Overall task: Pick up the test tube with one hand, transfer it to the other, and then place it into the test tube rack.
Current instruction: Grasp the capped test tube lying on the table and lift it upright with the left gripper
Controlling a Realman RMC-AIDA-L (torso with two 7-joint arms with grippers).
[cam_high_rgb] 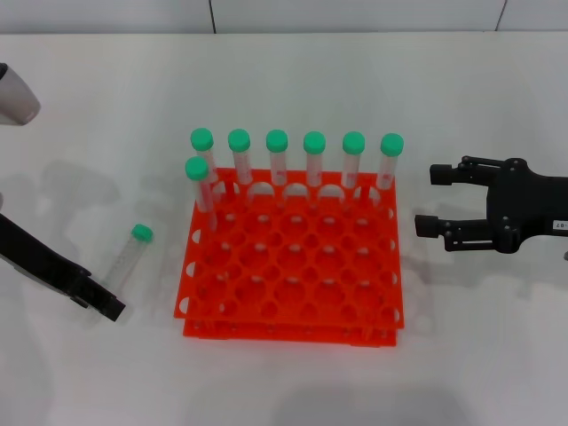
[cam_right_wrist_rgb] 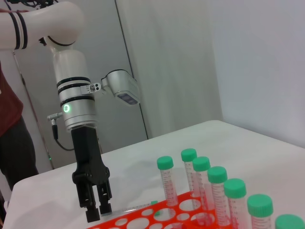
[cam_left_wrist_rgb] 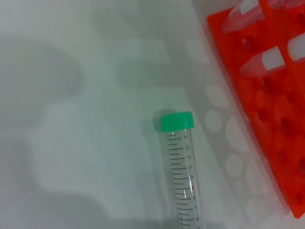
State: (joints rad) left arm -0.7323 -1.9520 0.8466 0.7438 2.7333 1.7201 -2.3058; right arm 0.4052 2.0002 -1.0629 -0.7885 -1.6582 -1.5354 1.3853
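The white table (cam_high_rgb: 293,382) carries everything here, with the test tube rack (cam_high_rgb: 293,266) sitting mid-table as the obvious landmark. It's bright orange-red, two tiers, and seven green-capped tubes (cam_high_rgb: 314,160) stand upright in it: six along its far row, one more in the next row back at the rack's left end.

To the right of the rack, well clear of it, the right gripper (cam_high_rgb: 428,200) hangs with its black fingers spread wide, pointing at the rack and holding nothing.

To the left of the rack, the left gripper (cam_high_rgb: 114,308) is down low at the table, right at the bottom end of the test tube (cam_high_rgb: 130,256). From the right wrist view its fingers (cam_right_wrist_rgb: 106,208) look slightly apart with the tube's end between them, but whether they're actually pinching it can't be told.

The test tube itself lies flat on the table just left of the rack, not touching it, green cap pointing away from the robot.
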